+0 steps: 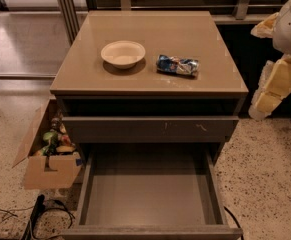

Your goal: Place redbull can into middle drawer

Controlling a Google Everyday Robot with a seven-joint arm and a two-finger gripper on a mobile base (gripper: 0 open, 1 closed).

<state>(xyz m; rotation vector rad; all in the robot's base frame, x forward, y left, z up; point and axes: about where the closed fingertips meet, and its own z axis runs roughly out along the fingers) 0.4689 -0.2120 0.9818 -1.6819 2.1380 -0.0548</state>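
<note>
The redbull can (177,65) lies on its side on the cabinet top (150,39), right of centre. It is blue and silver with a dented body. The middle drawer (150,191) is pulled out wide below, with a bare flat bottom and nothing in it. My gripper (270,91) hangs at the right edge of the view, beside the cabinet's right side. It is to the right of the can, higher up, and apart from it, holding nothing that I can see.
A white round bowl (123,53) stands left of the can on the top. A shut drawer front with pale scuff marks (150,129) sits above the open drawer. An open cardboard box of items (50,154) and cables (40,211) lie on the floor at the left.
</note>
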